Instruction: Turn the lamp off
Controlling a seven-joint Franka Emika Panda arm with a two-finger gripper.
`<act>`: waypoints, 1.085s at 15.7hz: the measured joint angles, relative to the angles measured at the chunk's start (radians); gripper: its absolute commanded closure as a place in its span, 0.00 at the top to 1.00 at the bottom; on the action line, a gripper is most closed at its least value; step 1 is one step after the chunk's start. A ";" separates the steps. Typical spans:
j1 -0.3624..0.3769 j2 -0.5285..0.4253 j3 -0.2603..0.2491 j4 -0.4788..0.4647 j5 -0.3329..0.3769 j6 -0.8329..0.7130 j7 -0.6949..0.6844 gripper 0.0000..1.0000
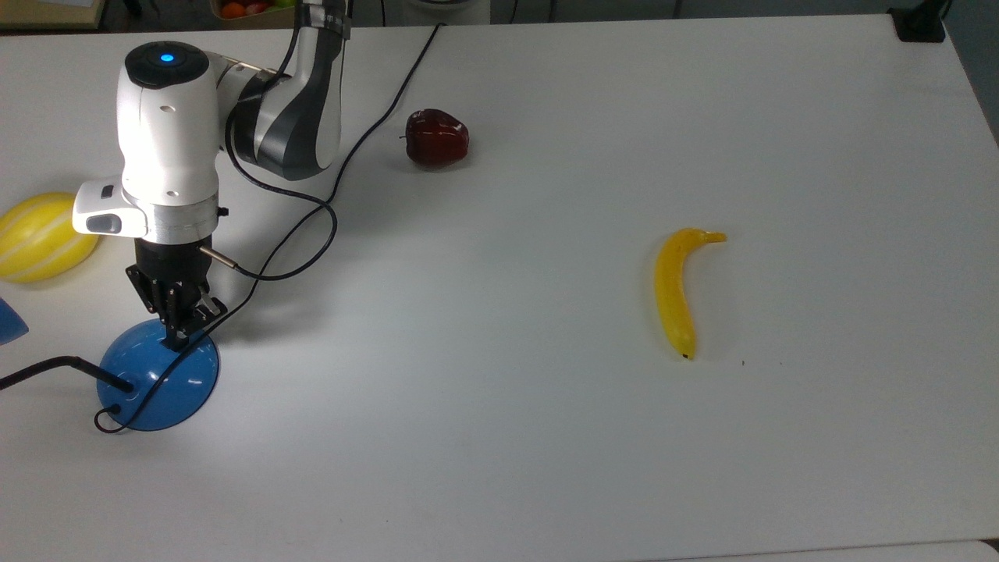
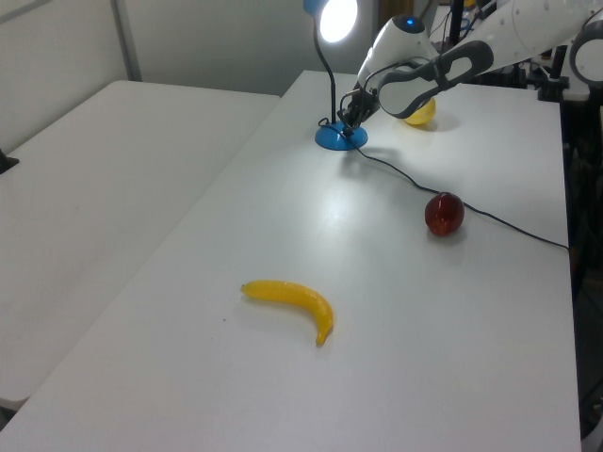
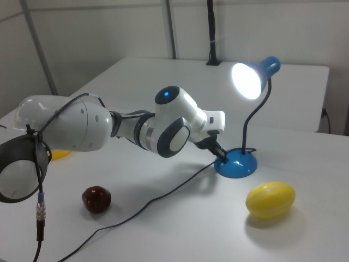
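The lamp has a glossy blue dome base (image 1: 160, 382) near the top view's left edge, with a thin black neck (image 1: 47, 367) leaving it to the left. Its blue head (image 3: 248, 79) is lit and shines brightly in the right view and in the left view (image 2: 336, 17). My gripper (image 1: 175, 337) points down, shut with nothing held, its tip at the far rim of the base (image 3: 237, 164). I cannot tell whether the tip touches the base. The fingers hide the spot beneath them.
A yellow striped melon (image 1: 39, 236) lies close behind the lamp at the top view's left. The lamp's black cord (image 1: 367, 133) runs across the table past a dark red apple (image 1: 436, 138). A banana (image 1: 675, 290) lies far to the right.
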 measured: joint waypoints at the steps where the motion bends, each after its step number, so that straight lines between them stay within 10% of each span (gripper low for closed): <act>1: 0.001 -0.003 0.001 -0.007 0.000 -0.008 0.000 0.00; 17: -0.016 -0.027 -0.001 -0.038 0.000 -0.020 0.010 0.00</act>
